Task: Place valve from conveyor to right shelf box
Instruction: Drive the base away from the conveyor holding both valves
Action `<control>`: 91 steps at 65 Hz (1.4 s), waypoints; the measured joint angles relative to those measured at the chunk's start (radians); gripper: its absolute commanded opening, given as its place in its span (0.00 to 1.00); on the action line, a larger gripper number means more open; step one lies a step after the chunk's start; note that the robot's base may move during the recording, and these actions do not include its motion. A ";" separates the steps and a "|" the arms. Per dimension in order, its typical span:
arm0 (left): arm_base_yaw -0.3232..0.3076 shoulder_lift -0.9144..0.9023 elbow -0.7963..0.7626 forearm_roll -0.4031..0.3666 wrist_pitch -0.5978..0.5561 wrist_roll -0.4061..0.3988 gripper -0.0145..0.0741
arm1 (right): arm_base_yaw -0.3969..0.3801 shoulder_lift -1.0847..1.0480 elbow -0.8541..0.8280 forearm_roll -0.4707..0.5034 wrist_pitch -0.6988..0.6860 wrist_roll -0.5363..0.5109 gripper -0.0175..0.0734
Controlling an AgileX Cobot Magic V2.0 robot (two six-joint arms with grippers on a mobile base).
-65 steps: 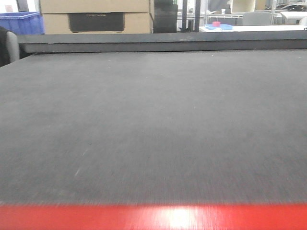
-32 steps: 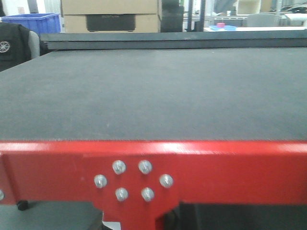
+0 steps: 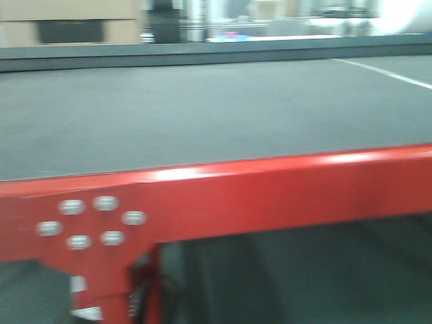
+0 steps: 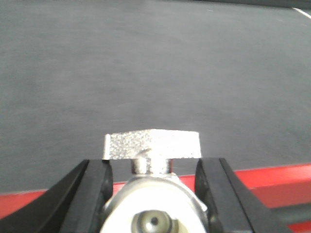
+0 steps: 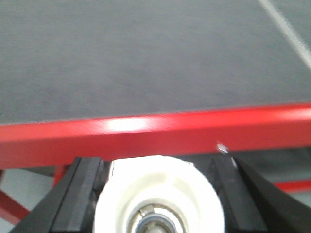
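Note:
A valve (image 4: 154,199) with a silver speckled handle and a white round end sits between my left gripper's (image 4: 153,170) black fingers, which are shut on its body. In the right wrist view, a second valve (image 5: 158,194) shows end-on as a white disc, with my right gripper (image 5: 154,165) shut on it. Both are held just off the near edge of the conveyor (image 3: 202,115), a wide dark grey belt that is bare in every view. The right shelf box is out of view. Neither gripper shows in the front view.
A red metal frame (image 3: 283,185) with a bolted plate (image 3: 88,219) and a leg (image 3: 142,290) edges the belt's near side. A white line (image 3: 385,71) crosses the belt at far right. Blurred cardboard boxes (image 3: 67,20) stand behind the far rail.
The front view has backed away from the belt, bringing the red frame up into sight. It then swung right, so the bolted plate slid left. The picture is now blurred by motion.

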 measured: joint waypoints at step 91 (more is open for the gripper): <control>0.000 0.000 0.000 0.000 0.000 0.000 0.04 | 0.000 0.000 0.000 0.000 0.000 0.000 0.01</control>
